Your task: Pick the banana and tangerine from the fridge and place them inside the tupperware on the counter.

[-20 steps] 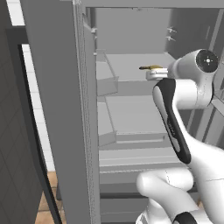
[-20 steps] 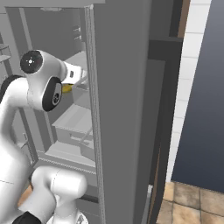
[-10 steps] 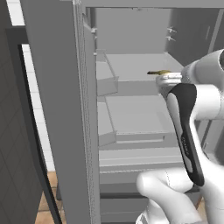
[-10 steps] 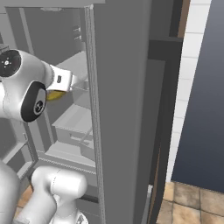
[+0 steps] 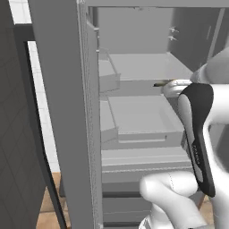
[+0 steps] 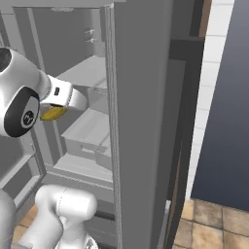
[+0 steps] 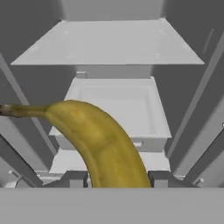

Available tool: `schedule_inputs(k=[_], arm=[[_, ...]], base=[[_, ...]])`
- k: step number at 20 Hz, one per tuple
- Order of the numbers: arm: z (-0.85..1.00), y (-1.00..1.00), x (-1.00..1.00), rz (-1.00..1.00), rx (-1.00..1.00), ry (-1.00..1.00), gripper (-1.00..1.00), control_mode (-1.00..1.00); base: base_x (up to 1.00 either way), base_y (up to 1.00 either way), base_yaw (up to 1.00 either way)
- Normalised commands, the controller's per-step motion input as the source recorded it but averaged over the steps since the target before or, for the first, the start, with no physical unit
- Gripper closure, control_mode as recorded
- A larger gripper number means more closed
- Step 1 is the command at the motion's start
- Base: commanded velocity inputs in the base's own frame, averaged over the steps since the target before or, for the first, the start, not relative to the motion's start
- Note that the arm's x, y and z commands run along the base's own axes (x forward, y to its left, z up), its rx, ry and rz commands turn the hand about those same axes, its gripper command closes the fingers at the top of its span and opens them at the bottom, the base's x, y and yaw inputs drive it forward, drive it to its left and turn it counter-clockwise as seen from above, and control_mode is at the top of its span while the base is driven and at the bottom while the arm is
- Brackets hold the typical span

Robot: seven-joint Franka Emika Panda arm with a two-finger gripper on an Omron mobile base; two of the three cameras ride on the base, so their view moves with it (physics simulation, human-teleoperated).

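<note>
**A:** Where do you stand with the curved yellow banana with the brownish stem [image 7: 103, 144]?

**B:** You have it. In the hand view the two-finger gripper [image 7: 116, 178] is clenched on the banana's thick end, one dark fingertip [image 7: 75, 178] on each side of it, and the stem runs off toward the left edge of that view. From the right base view the fruit [image 6: 52, 113] hangs under the white wrist, in front of the open compartment of the tall grey fridge [image 6: 138, 97].

**A:** So the step in hand is carrying it out?

**B:** That is how I read it. The banana is off the grey inner shelf [image 7: 109, 41] and sits in the air in front of the pale pull-out drawer [image 7: 114, 109]. It is already clear of the shelf's front edge; you need to back it away from the fridge before you swing.

**A:** What should I watch?

**B:** The long free end. It sticks well out of the fingers, so a quick turn could knock it against the fridge's side wall or the grey door panel [image 5: 62, 112] on the left. Keep the wrist level, since a grip at one end lets the fruit pivot. I cannot see the tangerine, the tupperware or the counter here, so plan the turn only once the arm is outside.
</note>
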Motion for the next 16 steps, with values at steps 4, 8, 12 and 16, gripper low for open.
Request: schedule_inputs(k=[4,8,12,16], arm=[[0.00,0.00,0.00,0.00,0.00,0.00,1.00,1.00],[0.00,0.00,0.00,0.00,0.00,0.00,1.00,1.00],[0.00,0.00,0.00,0.00,0.00,0.00,1.00,1.00],[0.00,0.00,0.00,0.00,0.00,0.00,1.00,1.00]], base=[[-0.54,0.28,0.00],[-0.66,0.28,0.00],[-0.72,0.31,-0.04],[-0.82,0.36,-0.12]])
